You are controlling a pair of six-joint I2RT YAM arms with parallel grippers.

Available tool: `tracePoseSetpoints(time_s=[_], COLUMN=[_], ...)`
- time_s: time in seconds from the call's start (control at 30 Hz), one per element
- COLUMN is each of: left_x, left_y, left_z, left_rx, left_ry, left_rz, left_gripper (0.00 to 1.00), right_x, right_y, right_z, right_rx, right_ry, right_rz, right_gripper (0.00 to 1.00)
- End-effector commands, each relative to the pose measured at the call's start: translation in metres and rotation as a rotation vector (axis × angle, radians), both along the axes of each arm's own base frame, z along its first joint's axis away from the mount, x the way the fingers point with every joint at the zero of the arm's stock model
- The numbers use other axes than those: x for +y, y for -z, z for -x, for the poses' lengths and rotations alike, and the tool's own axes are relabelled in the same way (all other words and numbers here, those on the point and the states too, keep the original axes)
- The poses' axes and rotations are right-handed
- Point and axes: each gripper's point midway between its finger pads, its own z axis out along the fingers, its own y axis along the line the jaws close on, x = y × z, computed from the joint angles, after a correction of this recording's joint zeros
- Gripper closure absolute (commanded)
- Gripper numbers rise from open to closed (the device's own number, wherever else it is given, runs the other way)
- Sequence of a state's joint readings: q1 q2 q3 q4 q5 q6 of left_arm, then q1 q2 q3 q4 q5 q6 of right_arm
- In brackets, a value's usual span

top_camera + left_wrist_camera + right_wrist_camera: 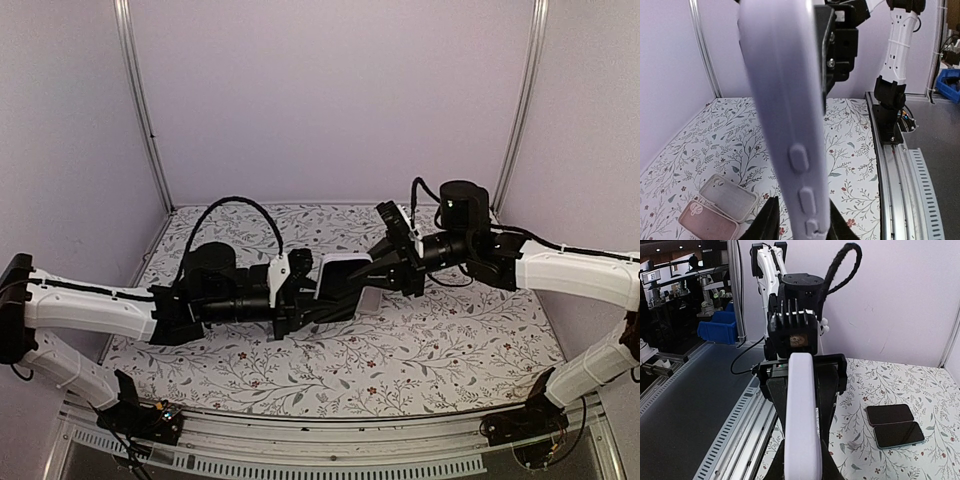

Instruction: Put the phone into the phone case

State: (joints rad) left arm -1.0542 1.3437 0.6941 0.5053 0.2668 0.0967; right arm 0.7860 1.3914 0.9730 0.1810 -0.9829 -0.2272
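Lilac phone [785, 100] is hanging in mid-air over the flowered table [850, 150], its long axis running left to right between the two arms and one thin edge, the one with the side buttons, turned upward. The right gripper [801, 462] is clamping the right end, fingers pressed together on it. The left gripper [802, 227] is straddling the left end, but whether its fingers are gripping or only flanking the phone cannot be told. A beige case [729, 196] and a pink case [707, 220] are lying flat, hollow side up, touching each other on the table below the phone's right end and a little to its far side. That appears to put the right arm nearer to them. Two dark phones [890, 414] are lying side by side under the left end. The phone is likely needing to tip flat and come down rightward.
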Motion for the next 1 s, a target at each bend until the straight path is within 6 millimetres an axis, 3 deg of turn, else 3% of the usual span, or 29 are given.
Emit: tracePoseSetpoints(time_s=[0.0, 0.07, 0.13, 0.27, 0.3, 0.4, 0.43, 0.57, 0.77, 0.97], left_x=[0.005, 0.006, 0.006, 0.008, 0.009, 0.011, 0.01, 0.004, 0.009, 0.027], left_y=[0.001, 0.0, 0.0, -0.005, -0.008, -0.023, -0.029, -0.045, -0.061, -0.106], left_z=[0.002, 0.001, 0.001, 0.0, -0.003, -0.003, 0.0, 0.011, 0.017, 0.019], left_rx=[-0.021, -0.025, -0.027, -0.041, -0.041, -0.057, -0.061, -0.054, -0.059, -0.044], left_ry=[-0.017, -0.024, -0.027, -0.037, -0.054, -0.06, -0.047, 0.027, 0.046, 0.015], left_rz=[-0.003, -0.002, -0.003, 0.011, 0.026, 0.081, 0.1, 0.154, 0.205, 0.334], left_gripper=[0.71, 0.77, 0.96, 1.0, 1.0, 1.0, 1.0, 1.0, 1.0, 1.0], right_x=[-0.007, -0.006, -0.006, -0.007, -0.006, -0.002, 0.001, 0.015, 0.018, 0.015], right_y=[-0.056, -0.057, -0.058, -0.06, -0.058, -0.044, -0.034, -0.01, -0.002, 0.001], right_z=[0.012, 0.012, 0.012, 0.012, 0.009, 0.001, -0.002, -0.001, 0.014, 0.013], right_rx=[-0.103, -0.101, -0.104, -0.111, -0.113, -0.082, -0.06, -0.004, 0.003, -0.009], right_ry=[-0.03, -0.029, -0.03, -0.026, -0.013, 0.018, 0.027, 0.026, -0.042, -0.017], right_rz=[-0.12, -0.117, -0.115, -0.116, -0.113, -0.083, -0.062, -0.019, -0.04, -0.038], right_gripper=[1.0, 1.0, 1.0, 1.0, 0.91, 0.37, 0.32, 0.3, 0.32, 0.31])
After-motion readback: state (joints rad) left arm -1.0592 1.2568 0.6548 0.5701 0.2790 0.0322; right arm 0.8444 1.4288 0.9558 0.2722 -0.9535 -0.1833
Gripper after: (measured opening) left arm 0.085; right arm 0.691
